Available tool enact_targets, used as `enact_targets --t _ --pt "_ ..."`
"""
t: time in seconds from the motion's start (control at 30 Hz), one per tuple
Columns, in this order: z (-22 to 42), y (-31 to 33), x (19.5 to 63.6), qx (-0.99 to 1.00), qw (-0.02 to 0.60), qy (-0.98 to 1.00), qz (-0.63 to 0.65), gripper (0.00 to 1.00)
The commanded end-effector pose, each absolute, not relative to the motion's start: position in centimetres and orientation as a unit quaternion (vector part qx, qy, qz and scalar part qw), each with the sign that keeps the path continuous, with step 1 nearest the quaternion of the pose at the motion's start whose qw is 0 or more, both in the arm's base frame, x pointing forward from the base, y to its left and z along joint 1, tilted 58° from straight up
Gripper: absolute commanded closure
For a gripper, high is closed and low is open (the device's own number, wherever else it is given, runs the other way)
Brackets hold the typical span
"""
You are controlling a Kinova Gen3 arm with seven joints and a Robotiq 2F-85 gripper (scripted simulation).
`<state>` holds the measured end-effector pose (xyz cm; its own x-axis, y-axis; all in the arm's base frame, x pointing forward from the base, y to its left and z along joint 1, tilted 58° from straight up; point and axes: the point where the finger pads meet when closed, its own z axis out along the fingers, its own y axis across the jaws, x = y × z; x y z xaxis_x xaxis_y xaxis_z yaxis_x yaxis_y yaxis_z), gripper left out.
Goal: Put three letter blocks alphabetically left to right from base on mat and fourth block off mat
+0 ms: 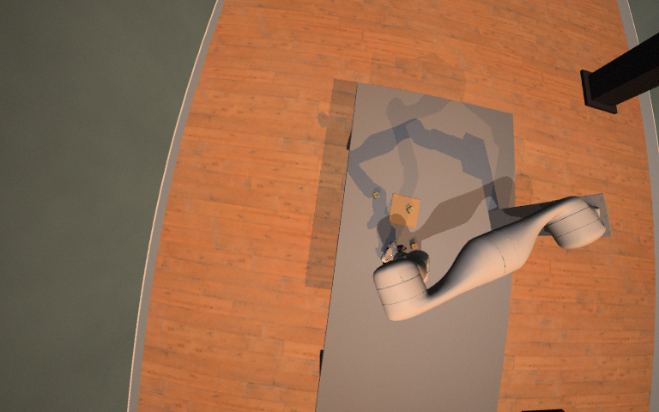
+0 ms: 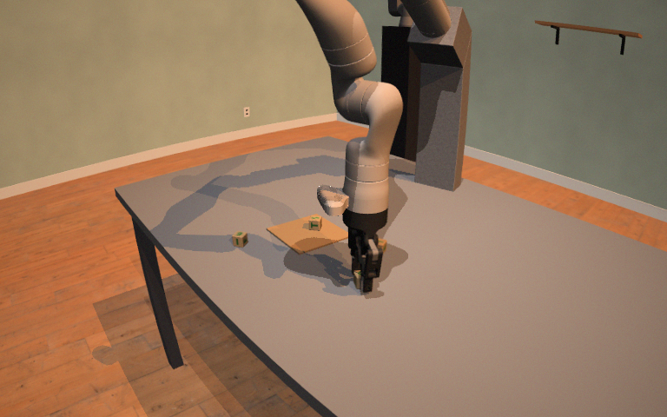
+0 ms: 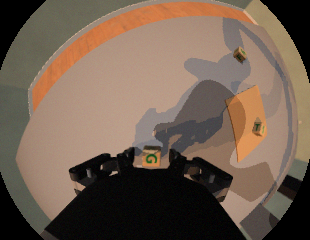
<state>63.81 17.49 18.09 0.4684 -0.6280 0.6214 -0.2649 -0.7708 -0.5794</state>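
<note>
My gripper [image 1: 393, 251] [image 2: 363, 280] [image 3: 151, 154] is open, its fingers low on either side of a wooden block with a green G [image 3: 152, 158]. Gaps show between block and fingertips in the wrist view. This block [image 2: 357, 279] is partly hidden by a finger in the exterior view. The orange mat [image 1: 398, 202] [image 2: 289, 234] [image 3: 238, 132] lies flat on the table. One block [image 1: 410, 209] [image 2: 314, 222] [image 3: 258, 128] stands on it. Another block [image 1: 377, 195] [image 2: 240, 239] [image 3: 239, 54] lies off the mat. A further block [image 1: 414, 245] [image 2: 382, 244] is off the mat beside the arm. Their top letters are too small to read.
The grey table [image 1: 414, 357] [image 2: 482, 309] [image 3: 95, 100] carries the mat and blocks. Its long edge runs beyond the off-mat block, on the side away from the robot base. The arm [image 1: 491, 255] [image 2: 368, 170] reaches over the table and casts shadows across the mat.
</note>
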Motion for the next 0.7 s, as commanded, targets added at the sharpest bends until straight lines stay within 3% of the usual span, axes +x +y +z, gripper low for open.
enact_targets --t 0.0,0.17,0.2,0.67 --pt "18.16 17.51 63.80 -0.831 0.207 0.268 -0.440 0.38" --pt "18.16 17.51 63.80 -0.831 0.207 0.268 -0.440 0.38" --pt "18.16 17.51 63.80 -0.831 0.207 0.268 -0.440 0.59" --pt "18.16 17.51 63.80 -0.831 0.207 0.268 -0.440 0.59"
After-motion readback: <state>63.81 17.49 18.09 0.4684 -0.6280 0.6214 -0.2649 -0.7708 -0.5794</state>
